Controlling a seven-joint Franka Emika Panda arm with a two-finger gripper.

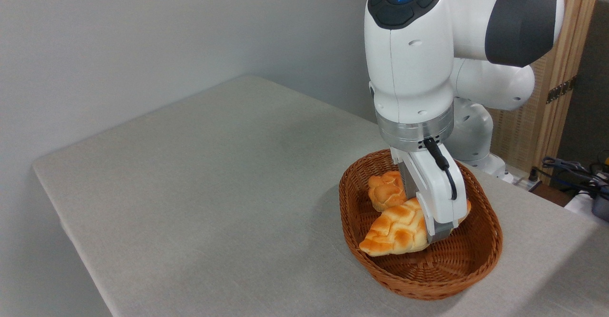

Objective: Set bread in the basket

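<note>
The bread [397,233] lies inside the basket [476,264], near the table's [214,188] right edge. The gripper [440,233] reaches down onto it; I cannot tell if it is holding.

A long, flat, leaf-shaped braided loaf of bread [395,233] with a golden-orange crust and pale seams lies inside an oval brown woven wicker basket [428,279]. One pointed end faces the lower left, near the basket's sloping wall; its other end is partly hidden. The basket sits on a grey table near its right edge, long axis running diagonally.
</note>
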